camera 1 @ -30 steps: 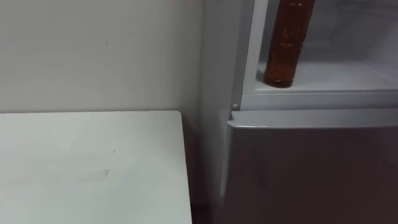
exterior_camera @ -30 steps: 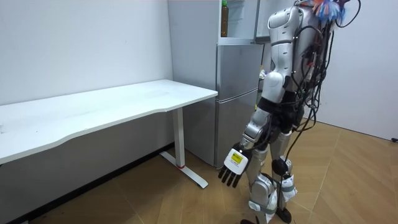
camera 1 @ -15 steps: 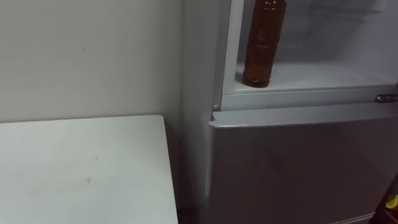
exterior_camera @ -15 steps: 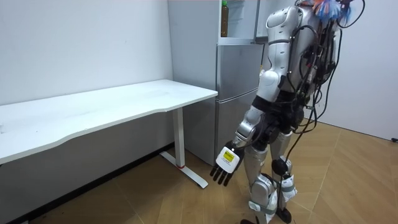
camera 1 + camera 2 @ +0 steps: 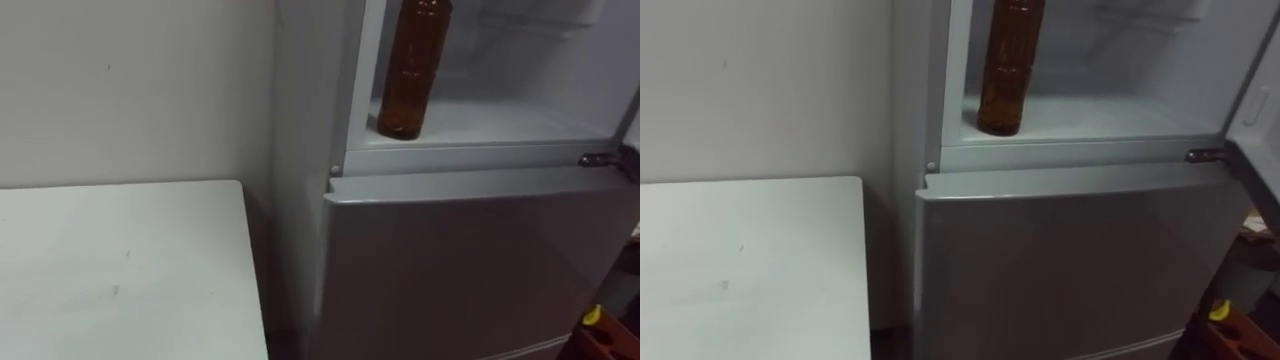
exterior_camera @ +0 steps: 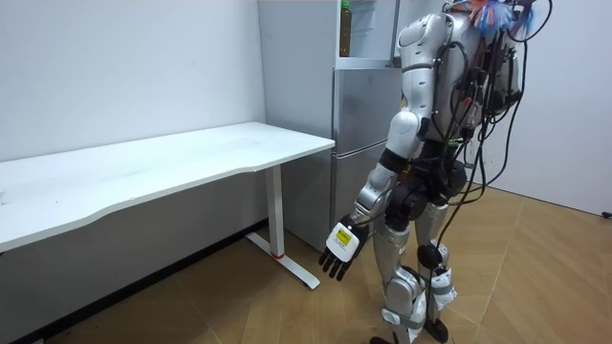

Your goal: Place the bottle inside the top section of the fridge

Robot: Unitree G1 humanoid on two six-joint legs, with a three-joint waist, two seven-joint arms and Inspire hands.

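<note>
On the upper fridge shelf [image 5: 500, 125], at its front left corner, the bottle [image 5: 408, 75] stands upright with nothing touching it. Against a second ago the bottle is unmoved; the head camera has panned. The left robot hand [image 6: 339, 253] still hangs beside the leg, fingers spread, empty. Judgement: placing done, compartment not yet closed. Eye views give the bottle's foot on the shelf. Room view gives the stance before the fridge, with the tabletop [image 6: 191, 158] on the room view's left.

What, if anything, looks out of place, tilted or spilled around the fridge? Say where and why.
Nothing stands out. The bottle stands upright at the front left of the open upper fridge compartment, with nothing spilled; the lower door is shut.
</note>
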